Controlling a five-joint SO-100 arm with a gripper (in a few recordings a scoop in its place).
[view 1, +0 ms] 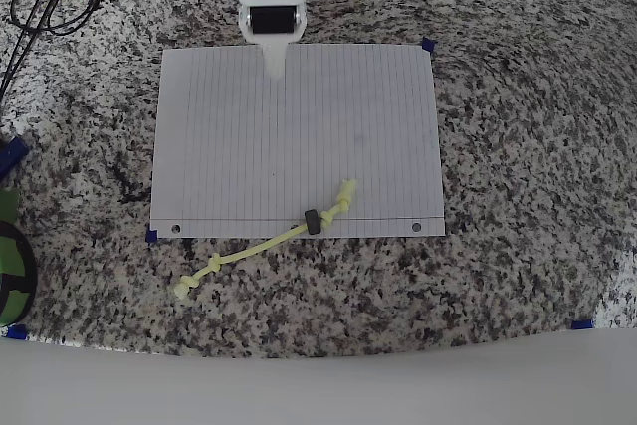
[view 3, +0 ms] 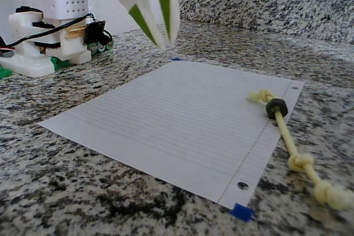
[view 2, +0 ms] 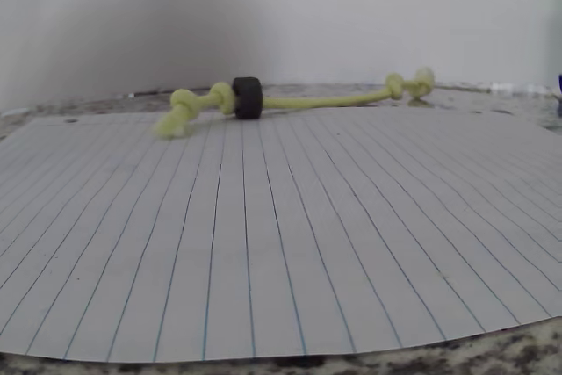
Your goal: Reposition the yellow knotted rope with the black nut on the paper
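The hand [view 3: 161,41], nearly clenched and empty, hovers far from the yellow knotted rope [view 1: 267,240]; gripping the cord could slide the black nut [view 1: 314,221] or drag the paper [view 1: 249,126].

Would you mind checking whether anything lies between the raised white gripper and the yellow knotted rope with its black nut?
Nothing visible does. Only bare lined white paper lies between the white gripper and the yellow knotted rope with its black ring-shaped nut, which rests at the paper's punched edge.
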